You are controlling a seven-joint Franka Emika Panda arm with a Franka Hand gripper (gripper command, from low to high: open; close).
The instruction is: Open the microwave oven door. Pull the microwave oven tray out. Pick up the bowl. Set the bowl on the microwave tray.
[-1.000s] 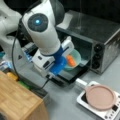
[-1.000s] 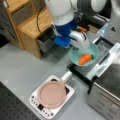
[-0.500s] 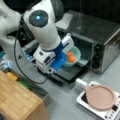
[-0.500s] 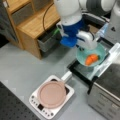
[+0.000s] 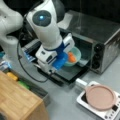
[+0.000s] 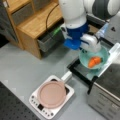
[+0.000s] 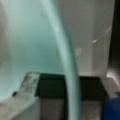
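The microwave oven (image 5: 100,35) is standing at a front view's right, its three black knobs (image 5: 96,56) in a column on the front. The microwave oven door (image 5: 66,73) is lying folded down and open, hinged at its lower edge; in a front view it is showing as a dark framed panel (image 6: 80,73) reaching out from the oven's front. The bowl (image 5: 75,56), pale teal, is sitting over the oven opening with an orange item (image 5: 72,57) inside; the same bowl (image 6: 96,56) and orange item (image 6: 94,61) are showing from above in a front view. The microwave oven tray is lying beneath the bowl, but whether the bowl is resting on it cannot be told.

The end effector (image 5: 65,58) is reaching down at the bowl's near rim; in a front view it (image 6: 86,51) is meeting the rim at the bowl's left side. In the wrist view the bowl's rim (image 7: 67,62) is running as a pale arc down between the two fingers, and the end effector appears to be clamping the rim.

A small white appliance (image 5: 105,110) carrying a pink disc (image 5: 101,97) is standing on the grey surface (image 6: 22,67) before the oven. A wooden cabinet (image 6: 32,22) is standing at a front view's top left.
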